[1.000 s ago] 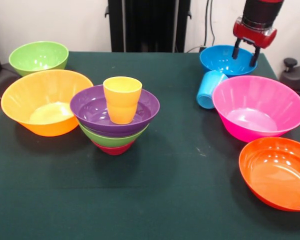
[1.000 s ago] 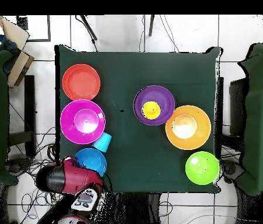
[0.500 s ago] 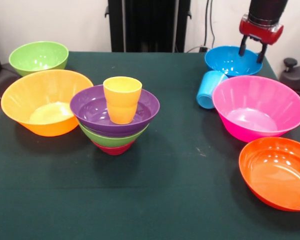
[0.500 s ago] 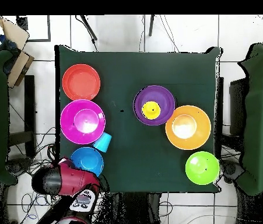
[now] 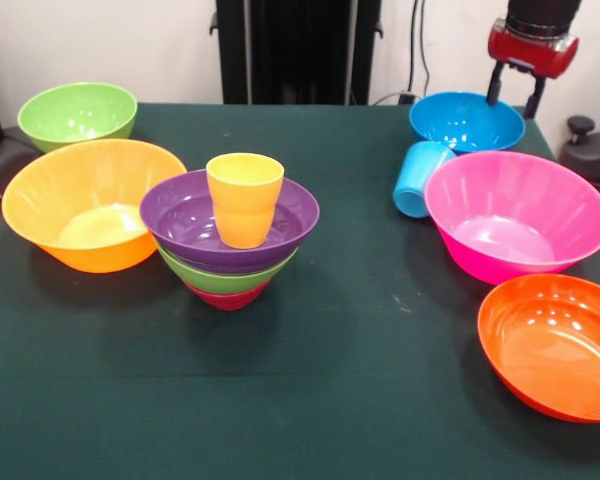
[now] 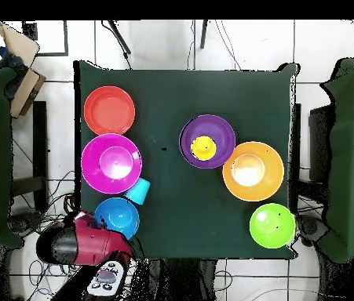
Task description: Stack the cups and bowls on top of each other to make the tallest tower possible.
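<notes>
Here the gripper [image 5: 514,92] hangs spread (empty) above the blue bowl [image 5: 467,120].

My arm [image 5: 535,12] ends in a black cylindrical segment that meets a glossy red collar, rounded at its edges and catching a pale highlight along its upper face. Beneath the collar sits my gripper [image 5: 515,97], with two slim black fingers [image 5: 496,84] hanging from a small dark mount. From overhead, the arm [image 6: 76,244] reads as a bulky crimson shell with a rounded black cap at one end and dark seams crossing the casing. Beside it at my base lies a grey panel [image 6: 105,280] set with several small dark round buttons. The red paint is shiny throughout; the black parts are matte.
</notes>
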Robot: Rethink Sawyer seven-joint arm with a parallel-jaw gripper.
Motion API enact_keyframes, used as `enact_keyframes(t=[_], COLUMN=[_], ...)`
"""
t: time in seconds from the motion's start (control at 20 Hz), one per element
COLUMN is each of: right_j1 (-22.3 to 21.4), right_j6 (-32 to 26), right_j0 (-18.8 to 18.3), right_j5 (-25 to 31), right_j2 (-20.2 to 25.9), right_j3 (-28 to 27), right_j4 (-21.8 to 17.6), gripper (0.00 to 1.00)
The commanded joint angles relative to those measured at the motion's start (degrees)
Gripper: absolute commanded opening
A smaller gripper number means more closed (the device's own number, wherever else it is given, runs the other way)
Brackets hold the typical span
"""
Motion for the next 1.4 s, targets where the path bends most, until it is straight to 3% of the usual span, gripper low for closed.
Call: enact_keyframes(t=[0.05,0.3,0.85,1.2,1.4], right_j1=[0.4,2.8,4.7,4.2,5.2], right_j6=[5.8,5.7,5.8,5.6,6.0], right_j0=[2.5,4.5,2.9,-0.6,1.2], right_j5=[5.4,4.7,0.9,-1.5,-0.6], right_j2=[0.3,-2.6,0.4,5.0,3.0], right_j3=[-1.2,-3.1,-4.5,-4.0,-5.5], right_j4=[-2.0,-1.7,-1.0,-1.5,-0.9], gripper=[1.00,1.00,1.00,1.00,1.00])
